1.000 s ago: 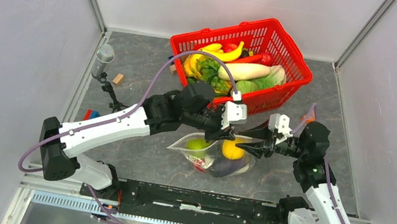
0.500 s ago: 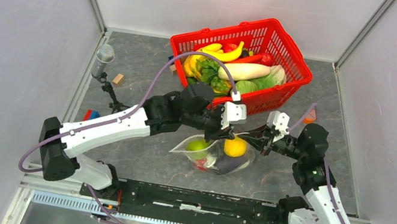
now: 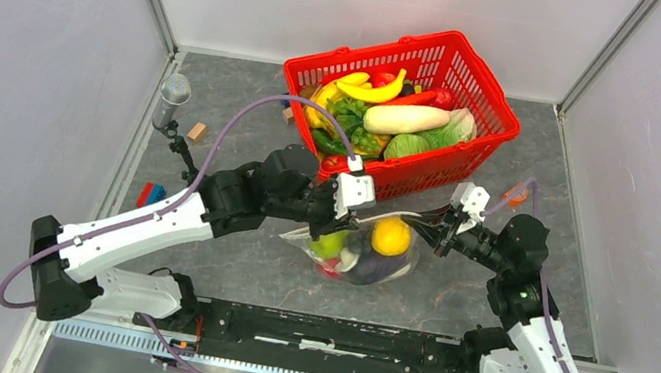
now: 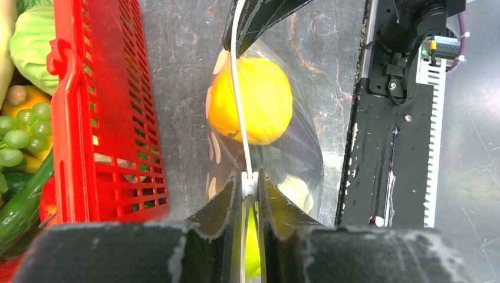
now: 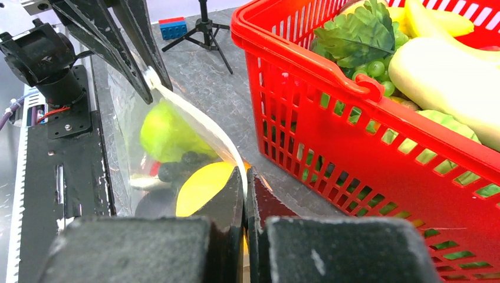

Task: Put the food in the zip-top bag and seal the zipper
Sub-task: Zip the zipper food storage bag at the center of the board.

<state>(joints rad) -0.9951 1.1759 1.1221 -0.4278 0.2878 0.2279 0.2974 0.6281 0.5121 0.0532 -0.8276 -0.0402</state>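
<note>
The zip-top bag (image 3: 360,257) hangs between both grippers in front of the basket. It holds a yellow citrus (image 3: 390,237), a green pear (image 3: 329,243) and dark and red pieces. My left gripper (image 3: 343,212) is shut on the zipper (image 4: 237,100) partway along the bag's top edge, as the left wrist view (image 4: 249,178) shows. My right gripper (image 3: 430,232) is shut on the zipper's right end (image 5: 244,174). The white strip (image 5: 200,127) runs taut between them. The citrus (image 4: 250,100) and pear (image 5: 165,132) show through the plastic.
The red basket (image 3: 452,164) with more toy food stands just behind the bag, close to both grippers. A small tripod (image 3: 180,143), wooden block (image 3: 197,132), silver cylinder (image 3: 175,92) and blue-red brick (image 3: 149,191) lie left. An orange wedge (image 3: 515,193) lies right.
My left gripper has slid left along the bag's top edge, away from my right gripper. The strip between them is now stretched longer. The bag has shifted slightly.
</note>
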